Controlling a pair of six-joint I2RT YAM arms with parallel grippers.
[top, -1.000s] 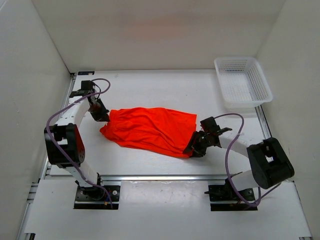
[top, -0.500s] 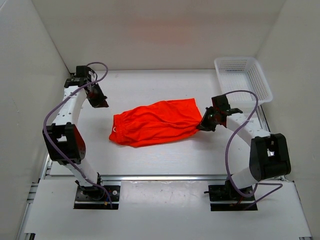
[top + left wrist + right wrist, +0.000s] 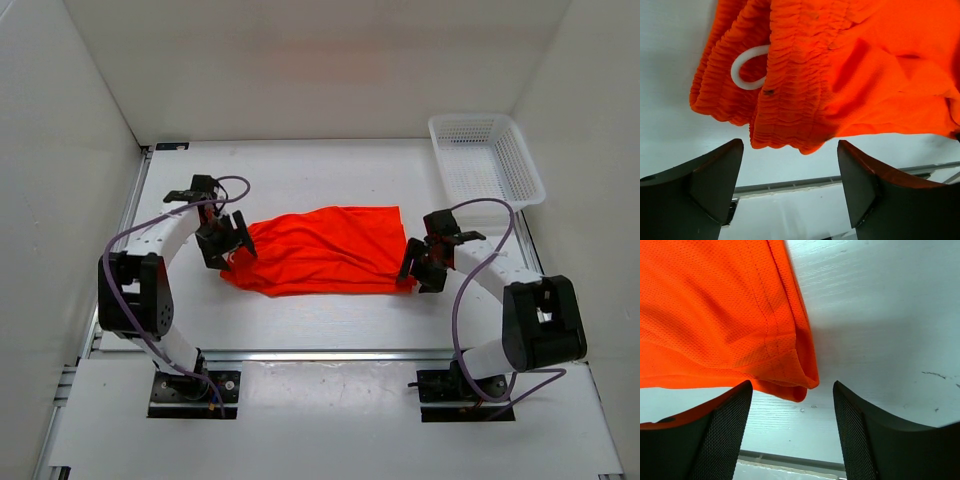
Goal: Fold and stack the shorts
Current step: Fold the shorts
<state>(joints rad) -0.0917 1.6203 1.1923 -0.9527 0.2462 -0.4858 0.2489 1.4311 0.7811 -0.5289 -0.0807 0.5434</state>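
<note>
The bright orange-red shorts (image 3: pixel 325 250) lie folded flat in the middle of the table, waistband to the left. My left gripper (image 3: pixel 228 245) stands open just off the waistband end. In the left wrist view the gathered waistband (image 3: pixel 790 75) and a white drawstring loop (image 3: pixel 746 70) sit ahead of the left gripper (image 3: pixel 790 175), with nothing between its fingers. My right gripper (image 3: pixel 415 265) is open at the right end. In the right wrist view a hem corner (image 3: pixel 790 375) lies just in front of the right gripper (image 3: pixel 792 425), untouched.
A white mesh basket (image 3: pixel 485 165) stands at the back right corner. White walls close in the table on the left, back and right. A metal rail (image 3: pixel 320 355) runs along the near edge by the arm bases.
The right gripper has let go of the shorts' right end and opened. The left gripper has come in from the back left to the waistband and opened. The shorts now lie flatter.
</note>
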